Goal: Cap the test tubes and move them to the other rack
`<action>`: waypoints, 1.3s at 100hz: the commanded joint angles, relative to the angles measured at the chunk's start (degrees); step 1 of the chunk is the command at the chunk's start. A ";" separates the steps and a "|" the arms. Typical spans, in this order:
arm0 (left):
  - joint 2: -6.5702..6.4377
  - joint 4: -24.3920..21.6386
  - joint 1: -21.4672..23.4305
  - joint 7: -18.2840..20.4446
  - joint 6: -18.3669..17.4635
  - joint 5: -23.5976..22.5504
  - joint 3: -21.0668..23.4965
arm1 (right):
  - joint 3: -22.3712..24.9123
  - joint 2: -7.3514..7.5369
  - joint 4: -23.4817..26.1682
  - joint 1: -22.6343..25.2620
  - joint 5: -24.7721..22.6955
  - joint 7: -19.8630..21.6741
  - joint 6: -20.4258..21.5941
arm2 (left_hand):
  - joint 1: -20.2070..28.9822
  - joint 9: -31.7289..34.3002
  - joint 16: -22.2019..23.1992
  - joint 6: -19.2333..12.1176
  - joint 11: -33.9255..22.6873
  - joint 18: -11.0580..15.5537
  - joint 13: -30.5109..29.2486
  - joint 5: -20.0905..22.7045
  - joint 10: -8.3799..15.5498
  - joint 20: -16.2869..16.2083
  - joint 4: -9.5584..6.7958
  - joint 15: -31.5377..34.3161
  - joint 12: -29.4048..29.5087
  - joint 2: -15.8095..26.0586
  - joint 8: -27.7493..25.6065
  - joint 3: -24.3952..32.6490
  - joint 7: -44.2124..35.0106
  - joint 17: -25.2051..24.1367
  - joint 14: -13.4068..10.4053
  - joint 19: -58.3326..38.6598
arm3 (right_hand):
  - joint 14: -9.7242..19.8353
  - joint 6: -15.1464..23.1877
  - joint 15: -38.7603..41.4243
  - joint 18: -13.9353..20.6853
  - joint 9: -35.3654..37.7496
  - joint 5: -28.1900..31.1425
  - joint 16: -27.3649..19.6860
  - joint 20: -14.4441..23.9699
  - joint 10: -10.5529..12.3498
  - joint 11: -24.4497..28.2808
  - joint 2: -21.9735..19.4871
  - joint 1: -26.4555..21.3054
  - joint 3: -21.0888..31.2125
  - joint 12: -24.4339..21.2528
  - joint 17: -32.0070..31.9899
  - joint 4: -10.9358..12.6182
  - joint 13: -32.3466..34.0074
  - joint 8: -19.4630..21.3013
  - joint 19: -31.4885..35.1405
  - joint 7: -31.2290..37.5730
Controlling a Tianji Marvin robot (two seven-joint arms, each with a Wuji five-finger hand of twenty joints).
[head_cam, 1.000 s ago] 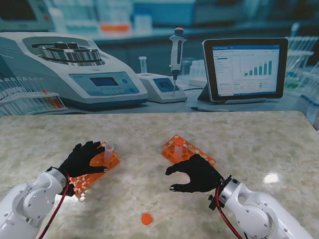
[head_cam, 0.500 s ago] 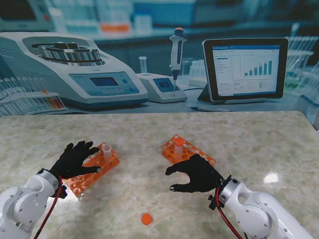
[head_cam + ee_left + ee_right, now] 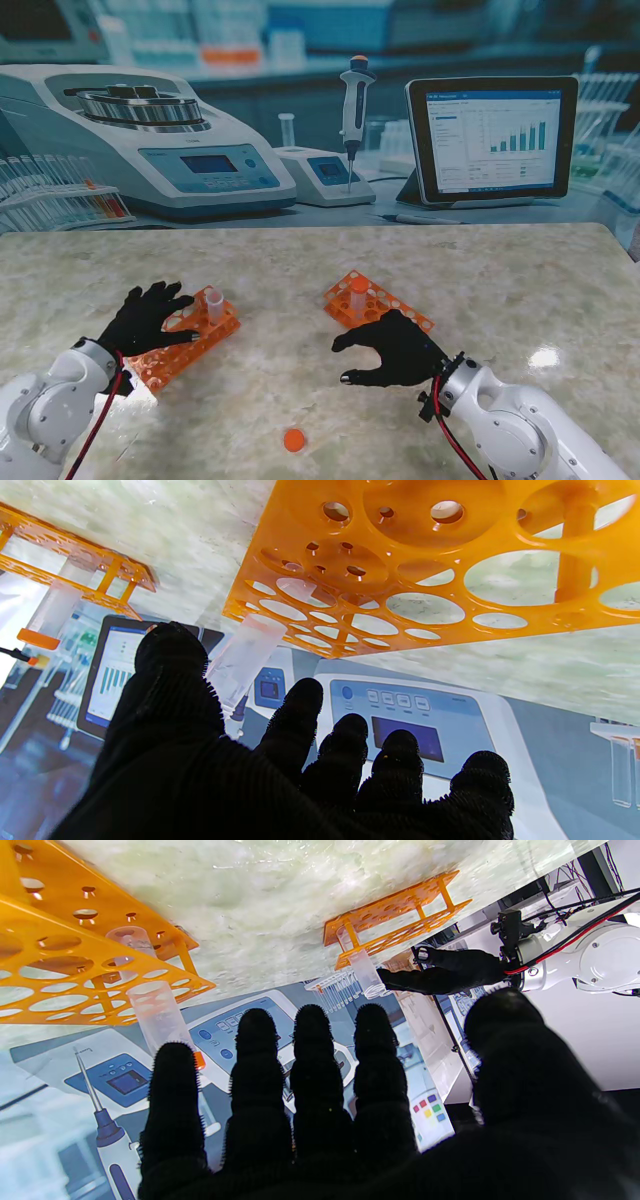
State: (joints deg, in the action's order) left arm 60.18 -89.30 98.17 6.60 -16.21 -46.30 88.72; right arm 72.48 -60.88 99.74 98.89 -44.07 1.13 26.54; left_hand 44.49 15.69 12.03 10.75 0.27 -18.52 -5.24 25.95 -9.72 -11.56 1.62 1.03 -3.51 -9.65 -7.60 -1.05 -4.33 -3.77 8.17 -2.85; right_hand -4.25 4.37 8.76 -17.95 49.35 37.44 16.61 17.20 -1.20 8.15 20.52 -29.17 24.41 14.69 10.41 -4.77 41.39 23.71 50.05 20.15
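Note:
An uncapped clear tube stands at the far end of the left orange rack. My left hand hovers open over that rack's left side, fingers spread, a short way left of the tube and not touching it. In the left wrist view the tube sits just beyond my thumb. The right orange rack holds a tube with an orange cap. My right hand rests open just nearer to me than that rack, holding nothing. A loose orange cap lies on the table between my arms.
The marble table top stretches far to the right. Behind its far edge stand a centrifuge, a pipette on a stand and a tablet. A rack of tubes sits at the far left.
My left hand has drawn back to the left and nearer to me, off the middle of the left rack and away from the uncapped tube. The right hand has not moved.

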 commanded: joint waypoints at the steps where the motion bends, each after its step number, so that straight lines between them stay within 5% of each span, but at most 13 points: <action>1: -0.01 0.18 -0.58 0.42 0.46 0.42 -0.33 | -0.22 -0.03 -0.13 0.21 0.16 0.24 -0.17 | -0.57 -0.01 -0.81 0.73 0.93 -0.03 0.41 -0.69 -1.38 1.89 0.55 -0.75 0.93 1.63 0.16 -0.29 1.87 -0.66 0.57 3.14 | 1.36 0.05 -0.70 -1.21 -0.21 -0.67 -0.78 -1.40 1.21 -0.46 -1.70 1.92 -0.64 0.09 -1.16 1.19 -1.25 0.22 -0.20 0.12; 130: -0.22 3.21 -7.28 3.04 1.50 3.87 -7.39 | 0.06 0.13 0.08 0.35 0.43 1.30 -0.28 | -0.49 -2.05 -0.96 -0.68 1.05 0.24 1.77 -3.86 -0.88 2.18 0.26 -0.94 1.13 -0.85 0.29 0.08 1.95 -0.63 0.11 3.25 | 1.31 0.16 -0.70 -1.24 -0.21 -0.54 -0.76 -1.44 1.26 -0.47 -1.76 2.10 -0.74 0.09 -1.30 1.14 -1.31 0.30 -0.29 0.18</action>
State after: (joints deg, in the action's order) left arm 59.96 -86.22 91.11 9.28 -14.90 -42.47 81.66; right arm 72.58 -60.78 99.72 98.81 -43.72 2.20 26.46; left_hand 44.48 15.64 12.01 10.75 0.27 -18.51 -5.24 23.01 -9.73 -11.55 1.62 1.03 -3.51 -10.10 -7.62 -1.05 -3.03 -3.77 8.17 -2.85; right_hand -4.25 4.37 8.76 -17.95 49.36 37.45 16.61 16.60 -1.19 8.15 20.52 -29.17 24.41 14.69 10.37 -4.77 41.39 23.71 50.05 20.16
